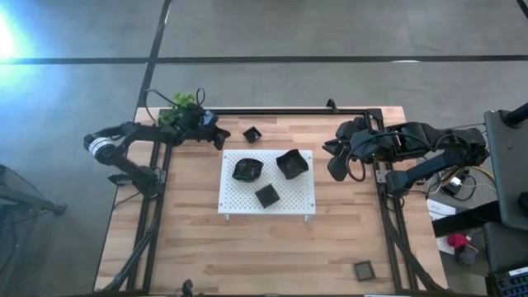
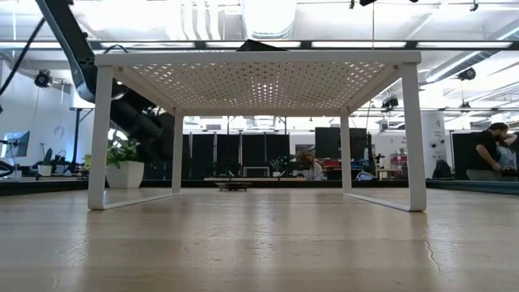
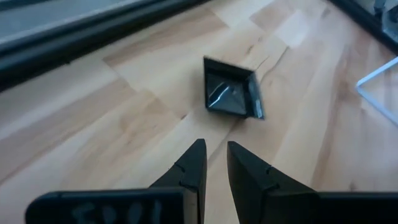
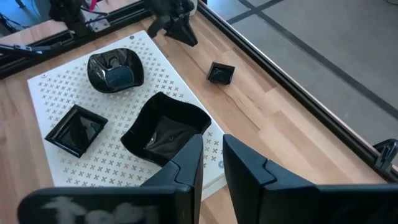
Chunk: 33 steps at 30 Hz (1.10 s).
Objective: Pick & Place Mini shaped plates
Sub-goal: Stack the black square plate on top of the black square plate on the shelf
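Note:
A small square black plate point(image 1: 252, 134) point(image 3: 231, 96) rests flat on the wooden table, just beyond the far edge of the white perforated board point(image 1: 239, 198). My left gripper point(image 1: 221, 136) point(image 3: 216, 158) hovers to the plate's left, pointing at it. Its fingers are open by a narrow gap, with nothing between them. Three more black plates lie on the board: a rounded one point(image 1: 247, 169) point(image 4: 115, 71), a wavy-edged one point(image 1: 291, 162) point(image 4: 165, 134) and a small square one point(image 1: 266, 195) point(image 4: 74, 130). My right gripper point(image 1: 337, 165) point(image 4: 211, 165) waits high at the board's right, narrowly open and empty.
A green plant point(image 1: 183, 103) stands at the table's far left corner, close behind my left arm. A greyish square dish point(image 1: 364, 270) lies near the front right corner. The board stands on white legs point(image 2: 100, 138). Dark frame rails run along the table's far and side edges.

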Available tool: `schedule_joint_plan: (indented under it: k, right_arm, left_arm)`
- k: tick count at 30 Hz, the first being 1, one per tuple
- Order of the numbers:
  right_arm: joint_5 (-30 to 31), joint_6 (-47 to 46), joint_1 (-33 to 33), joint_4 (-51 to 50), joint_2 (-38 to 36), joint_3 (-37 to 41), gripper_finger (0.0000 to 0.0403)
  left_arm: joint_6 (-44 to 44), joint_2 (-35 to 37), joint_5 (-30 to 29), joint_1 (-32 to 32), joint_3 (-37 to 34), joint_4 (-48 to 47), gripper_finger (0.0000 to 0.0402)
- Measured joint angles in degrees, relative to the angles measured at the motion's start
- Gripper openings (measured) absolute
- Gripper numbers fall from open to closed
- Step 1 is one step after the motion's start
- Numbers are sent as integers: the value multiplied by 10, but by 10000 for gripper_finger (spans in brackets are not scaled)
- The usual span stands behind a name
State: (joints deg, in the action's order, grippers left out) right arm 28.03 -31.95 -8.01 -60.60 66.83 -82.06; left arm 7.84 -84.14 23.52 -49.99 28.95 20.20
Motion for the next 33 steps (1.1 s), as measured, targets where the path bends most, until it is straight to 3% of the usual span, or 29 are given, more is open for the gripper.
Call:
schedule_joint_plan:
  k: [14, 33]
  right_arm:
    - [0, 0, 0, 0, 0, 0, 57]
    - [0, 6, 0, 0, 0, 0, 57]
  left_arm:
    - [-15, -99, -23, 47, 79, 1, 57]
    - [-2, -178, -54, 50, 140, 0, 57]
